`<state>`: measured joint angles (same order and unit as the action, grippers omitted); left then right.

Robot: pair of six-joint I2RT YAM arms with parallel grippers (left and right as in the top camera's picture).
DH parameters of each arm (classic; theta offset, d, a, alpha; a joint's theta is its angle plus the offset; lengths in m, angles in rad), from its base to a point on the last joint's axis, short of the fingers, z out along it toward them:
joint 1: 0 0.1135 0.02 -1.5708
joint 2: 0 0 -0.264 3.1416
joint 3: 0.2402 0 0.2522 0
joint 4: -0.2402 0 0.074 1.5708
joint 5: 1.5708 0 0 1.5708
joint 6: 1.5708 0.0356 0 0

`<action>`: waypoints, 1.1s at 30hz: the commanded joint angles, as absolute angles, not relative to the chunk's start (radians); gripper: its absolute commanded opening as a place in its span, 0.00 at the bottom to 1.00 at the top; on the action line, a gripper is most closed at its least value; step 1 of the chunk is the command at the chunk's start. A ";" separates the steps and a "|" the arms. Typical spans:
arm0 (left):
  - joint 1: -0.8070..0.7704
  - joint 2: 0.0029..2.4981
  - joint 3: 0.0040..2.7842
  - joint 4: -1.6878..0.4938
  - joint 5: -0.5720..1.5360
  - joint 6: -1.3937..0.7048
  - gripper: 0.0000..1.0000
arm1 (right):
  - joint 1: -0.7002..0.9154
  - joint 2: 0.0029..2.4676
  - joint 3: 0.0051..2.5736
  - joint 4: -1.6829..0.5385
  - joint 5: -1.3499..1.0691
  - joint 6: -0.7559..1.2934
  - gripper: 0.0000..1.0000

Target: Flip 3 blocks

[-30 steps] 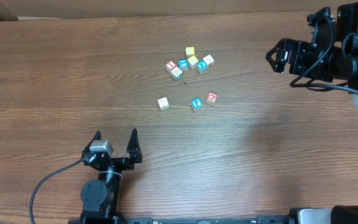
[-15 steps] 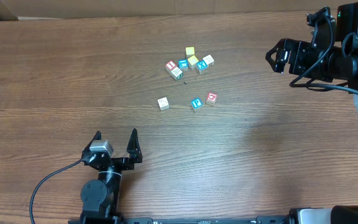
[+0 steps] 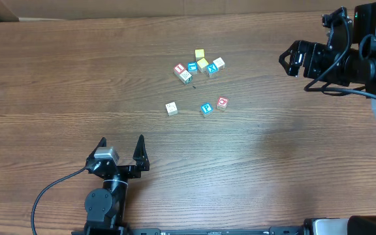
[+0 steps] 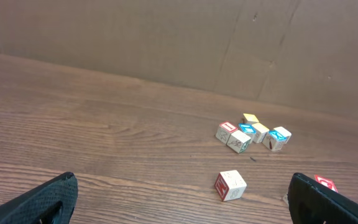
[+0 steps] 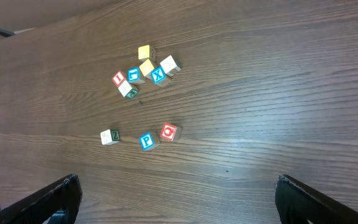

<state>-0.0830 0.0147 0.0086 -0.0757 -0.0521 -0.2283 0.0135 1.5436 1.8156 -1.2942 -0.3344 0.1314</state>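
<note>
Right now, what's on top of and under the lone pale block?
Nothing sits on the pale block; its top face is bare. It rests directly on the table, so its bottom face is hidden.

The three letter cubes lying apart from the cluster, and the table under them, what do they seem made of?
The pale block, teal-letter block and red-ring block look like light wood with matte painted faces; tan edges frame the colours. The table looks like dark brown wood-grain laminate or veneer, faintly glossy; which, I cannot tell.
</note>
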 commanded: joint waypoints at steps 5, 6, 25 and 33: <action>-0.077 0.006 0.005 -0.074 -0.044 -0.205 1.00 | 0.011 1.522 1.840 -1.288 -0.342 0.135 1.00; -0.077 0.006 0.005 -0.074 -0.044 -0.205 1.00 | 0.011 1.522 1.840 -1.288 -0.342 0.135 1.00; -0.077 0.121 0.487 -0.379 0.050 -0.193 1.00 | 0.011 1.522 1.840 -1.288 -0.342 0.135 1.00; -0.077 0.582 1.134 -0.859 0.113 -0.083 1.00 | 0.011 1.522 1.840 -1.288 -0.342 0.135 1.00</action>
